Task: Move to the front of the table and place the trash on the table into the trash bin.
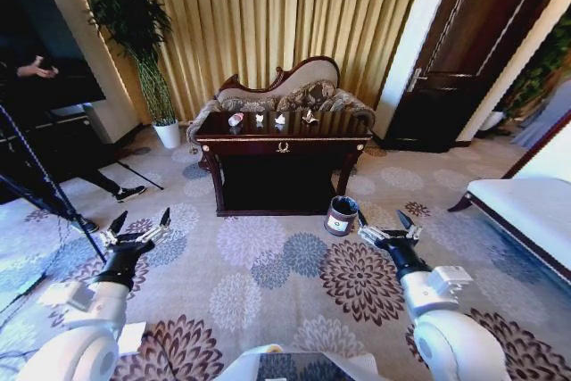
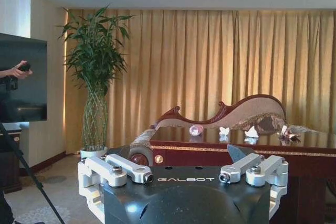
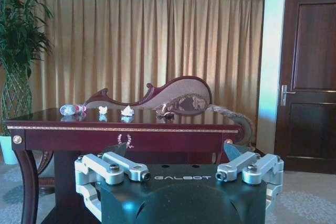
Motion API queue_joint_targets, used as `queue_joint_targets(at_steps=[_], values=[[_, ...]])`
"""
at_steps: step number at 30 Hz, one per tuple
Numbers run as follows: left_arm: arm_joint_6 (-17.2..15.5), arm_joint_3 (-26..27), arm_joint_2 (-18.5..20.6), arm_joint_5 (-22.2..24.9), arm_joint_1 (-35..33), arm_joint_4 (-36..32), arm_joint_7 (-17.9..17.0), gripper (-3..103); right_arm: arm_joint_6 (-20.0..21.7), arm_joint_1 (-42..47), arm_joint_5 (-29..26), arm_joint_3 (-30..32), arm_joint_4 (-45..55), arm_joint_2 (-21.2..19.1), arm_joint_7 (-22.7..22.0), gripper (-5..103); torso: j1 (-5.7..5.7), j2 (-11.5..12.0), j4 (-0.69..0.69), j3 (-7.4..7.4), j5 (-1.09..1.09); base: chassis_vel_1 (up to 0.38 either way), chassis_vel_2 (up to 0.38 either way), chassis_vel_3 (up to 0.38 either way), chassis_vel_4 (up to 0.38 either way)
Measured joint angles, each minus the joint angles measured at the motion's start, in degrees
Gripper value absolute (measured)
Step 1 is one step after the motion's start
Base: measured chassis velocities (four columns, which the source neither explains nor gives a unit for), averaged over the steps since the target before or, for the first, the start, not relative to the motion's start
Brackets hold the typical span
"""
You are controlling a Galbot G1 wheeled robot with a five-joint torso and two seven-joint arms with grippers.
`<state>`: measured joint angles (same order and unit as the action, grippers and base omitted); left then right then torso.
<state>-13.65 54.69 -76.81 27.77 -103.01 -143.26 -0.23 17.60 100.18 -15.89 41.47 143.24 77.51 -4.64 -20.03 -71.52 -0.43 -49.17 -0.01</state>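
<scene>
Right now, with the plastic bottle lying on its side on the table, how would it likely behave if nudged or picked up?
The bottle lies on its side on the glossy table, so a nudge would probably roll it. It looks clear and possibly empty, so likely light. Thin plastic may dent under a firm squeeze.

Head camera: high, angled forward and down, well back from the table (image 1: pixel 282 144). Left wrist camera: low, roughly level with the tabletop (image 2: pixel 247 144), facing it and the curtain (image 2: pixel 210 66). Right wrist camera: similar, seemingly nearer. All three share tabletop, sofa (image 3: pixel 173 95) and curtain.
</scene>
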Motion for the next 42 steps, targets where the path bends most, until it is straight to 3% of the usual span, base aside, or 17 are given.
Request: queue_joint_targets(at_steps=[42], values=[[-0.1,0.2,0.0,-0.7,-0.2,0.0,0.2,100,0.6,-0.3,-0.1,-0.6,0.0,0.2,-1.5,100,0.01,0.0,0.00,0.00,0.00,0.000,0.000,0.000,0.000]])
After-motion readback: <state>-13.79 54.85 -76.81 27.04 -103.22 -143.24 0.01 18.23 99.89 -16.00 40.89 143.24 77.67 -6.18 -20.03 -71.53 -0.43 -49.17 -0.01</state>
